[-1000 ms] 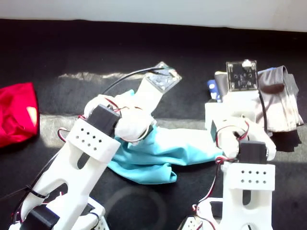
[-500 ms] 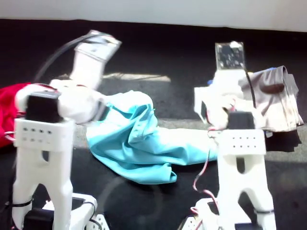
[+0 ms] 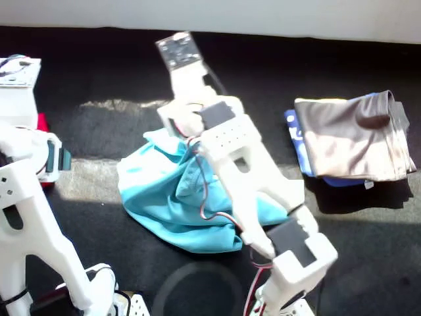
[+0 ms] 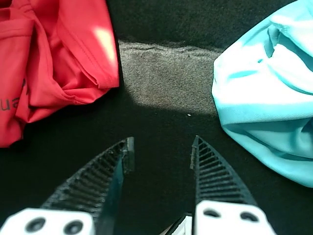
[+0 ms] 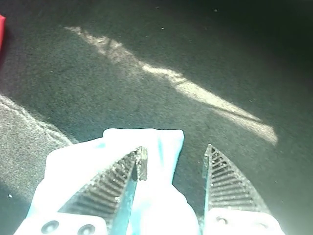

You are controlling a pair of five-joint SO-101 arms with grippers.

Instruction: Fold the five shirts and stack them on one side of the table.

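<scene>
Between red shirt (image 4: 54,54) and teal shirt (image 4: 264,98) — a strip of table (image 4: 161,73).

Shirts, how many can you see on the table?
4. Teal shirt crumpled mid-table, red shirt at the left, folded grey shirt on a blue shirt at right. More may hide in that stack.

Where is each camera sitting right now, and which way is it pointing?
High view: fixed above the table, looking down on the turquoise shirt, the folded stack, the left arm and the right arm.
Left wrist view: on the left arm, looking down past its open left pincer at table between the red shirt and the turquoise shirt.
Right wrist view: on the right arm, looking past its open right pincer at the turquoise shirt's edge.
Shared: all three show the turquoise shirt.
</scene>
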